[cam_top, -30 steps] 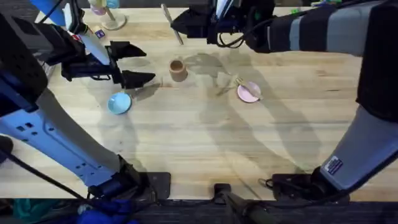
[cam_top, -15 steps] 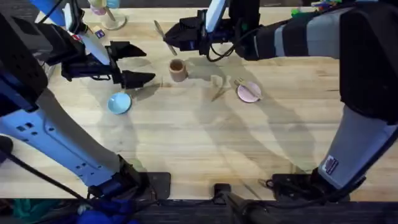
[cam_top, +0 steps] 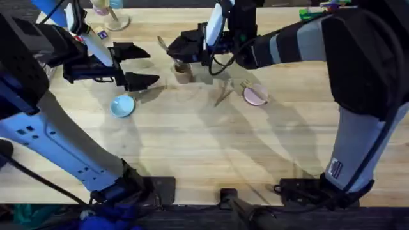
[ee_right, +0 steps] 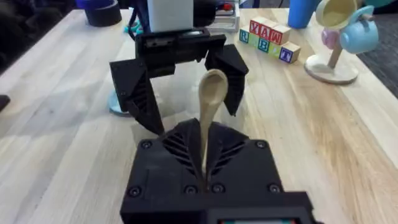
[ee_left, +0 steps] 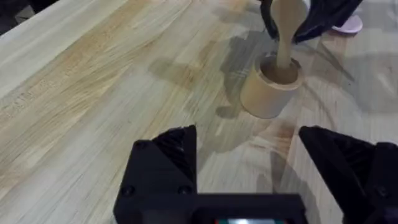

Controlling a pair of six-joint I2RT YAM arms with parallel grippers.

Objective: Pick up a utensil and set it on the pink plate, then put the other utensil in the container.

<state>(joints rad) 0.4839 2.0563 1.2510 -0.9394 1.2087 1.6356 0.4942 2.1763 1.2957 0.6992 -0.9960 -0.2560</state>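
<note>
Right gripper (cam_top: pixel 176 51) is clamped on the spoon (ee_right: pixel 210 102), which I hold steeply over the container (ee_left: pixel 270 87) with its handle tip at or just inside the mouth, so a release should drop it in. Left gripper (ee_left: pixel 249 163) waits near the container, fingers apart and empty, clear of the drop path. Fork (cam_top: pixel 249 85) lies across the pink plate (cam_top: pixel 255 96), so I judge that step done.

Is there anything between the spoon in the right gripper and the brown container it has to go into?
Nothing visible. The right gripper is shut on the spoon, whose handle already reaches down into the container mouth. The left gripper hangs open beside the container, apart from it.
</note>
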